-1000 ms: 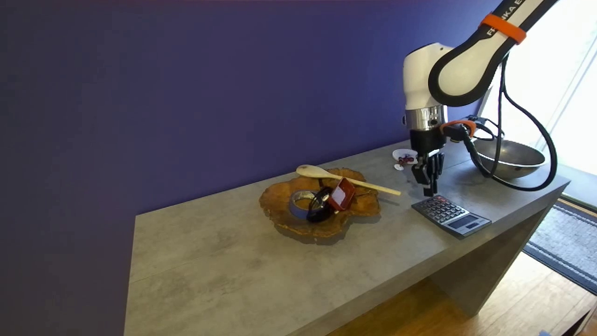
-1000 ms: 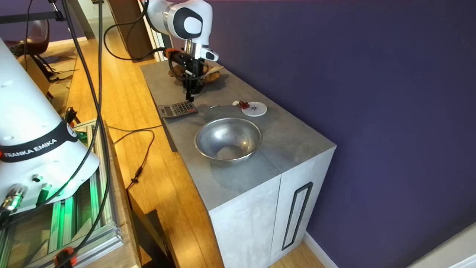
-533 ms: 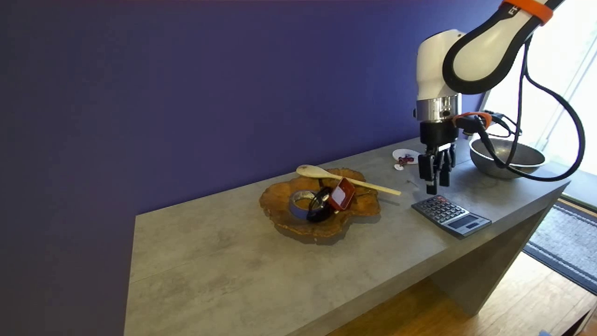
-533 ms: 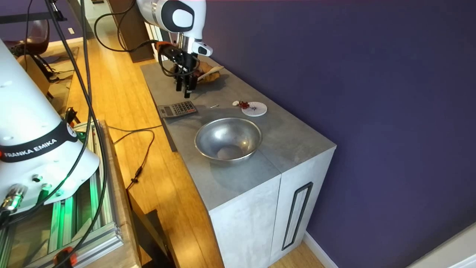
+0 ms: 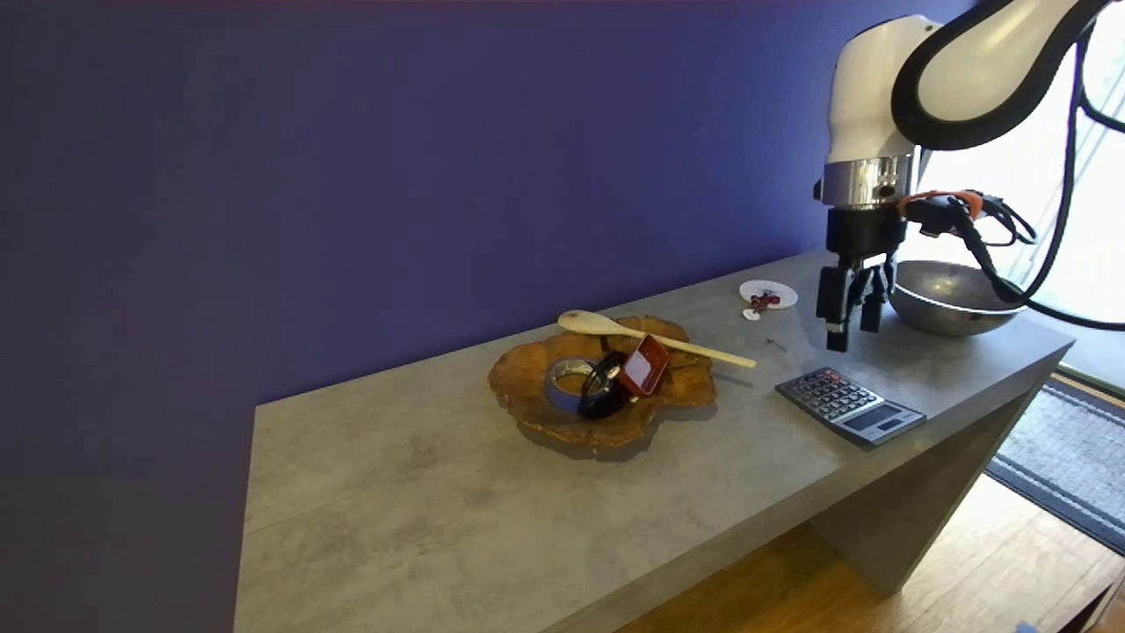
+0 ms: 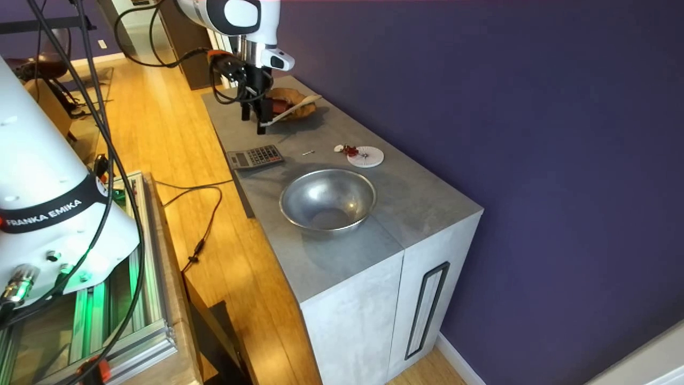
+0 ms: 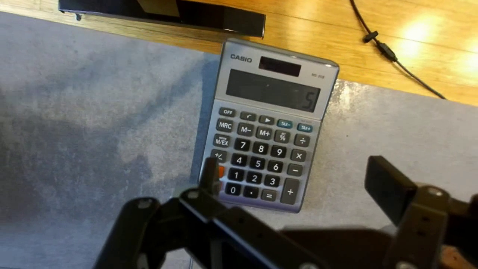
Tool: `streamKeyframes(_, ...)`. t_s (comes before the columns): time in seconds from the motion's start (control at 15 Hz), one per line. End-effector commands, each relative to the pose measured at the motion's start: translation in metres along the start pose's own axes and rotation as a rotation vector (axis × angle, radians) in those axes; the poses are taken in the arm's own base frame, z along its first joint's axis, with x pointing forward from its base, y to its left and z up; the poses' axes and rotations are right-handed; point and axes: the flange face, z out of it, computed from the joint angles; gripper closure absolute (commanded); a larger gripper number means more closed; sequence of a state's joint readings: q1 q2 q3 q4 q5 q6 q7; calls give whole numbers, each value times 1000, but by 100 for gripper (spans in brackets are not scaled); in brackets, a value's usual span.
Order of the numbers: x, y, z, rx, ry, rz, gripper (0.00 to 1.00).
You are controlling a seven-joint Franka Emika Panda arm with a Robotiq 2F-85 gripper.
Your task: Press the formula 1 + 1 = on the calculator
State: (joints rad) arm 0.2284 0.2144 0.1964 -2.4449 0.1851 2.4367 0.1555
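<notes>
Purple wall (image 5: 369, 193): stands behind the grey surface (image 5: 422, 519) in an exterior view, across to the right.
Wooden slab (image 5: 526, 374): brown, irregular in outline, resting on the surface.
Tape roll (image 5: 560, 397): blue outside, on the left part of the wooden slab.
Dark item (image 5: 602, 406): just beside the tape roll; its form is hard to make out.
Red box (image 5: 646, 365): tilted, pale inside showing, next to the dark item.
Wooden spoon (image 5: 664, 340): laid across the back of the wooden slab, head to the left, handle reaching past the slab's right side.
White dish (image 5: 785, 294): small and round, near the wall, a little red object (image 5: 765, 301) at its edge.
Calculator (image 5: 848, 406): on the surface by its front edge, between the wooden slab and the metal bowl (image 5: 954, 314); in the wrist view its display (image 7: 272, 89) reads 5.
Pincer (image 5: 854, 331): raised above the surface, apart from the calculator; fingers (image 7: 209, 175) spread wide, holding nothing. In the wrist view one finger overlaps the calculator's lower left corner.
Metal bowl: on the surface, partly behind the pincer.
Arm (image 5: 866, 105): white, entering from the upper right.
</notes>
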Motion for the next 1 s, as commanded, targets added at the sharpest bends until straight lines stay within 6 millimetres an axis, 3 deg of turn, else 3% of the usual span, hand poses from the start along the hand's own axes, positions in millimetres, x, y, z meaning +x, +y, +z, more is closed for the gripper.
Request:
streamKeyframes(0.0,-29,-3,-19,16,58,29,0)
streamKeyframes(0.67,-63,-22,-51,4,110,20,0)
streamKeyframes(0.8,-67,-24,-55,-1,114,7,0)
streamKeyframes(0.87,-52,-21,-49,-7,108,-5,0)
streamKeyframes(0.93,-54,-22,-51,-8,110,-8,0)
